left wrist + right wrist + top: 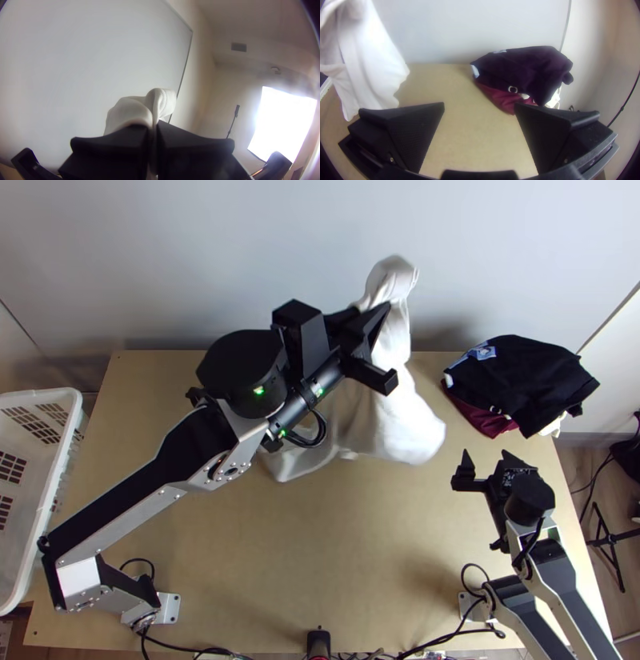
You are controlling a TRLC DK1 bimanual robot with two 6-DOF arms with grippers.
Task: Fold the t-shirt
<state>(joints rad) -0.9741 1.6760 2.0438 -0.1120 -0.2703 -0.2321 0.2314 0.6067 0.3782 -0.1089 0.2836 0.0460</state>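
High over the table's far part in the top view, my left gripper (374,328) holds the white t-shirt (400,412), which hangs bunched, its lower part reaching the tabletop. The left wrist view has the gripper (152,133) shut on a fold of the white cloth (130,111). At the table's right side, my right gripper (488,470) stands open with nothing between its fingers. In the right wrist view, the gripper (479,108) is wide apart, with the hanging t-shirt (366,63) off to one side.
A pile of dark and maroon clothes (520,380) lies at the table's far right corner. Beyond the left edge stands a white basket (68,460). Bare wooden tabletop (320,548) stretches across the near middle. A wall rises behind the far edge.
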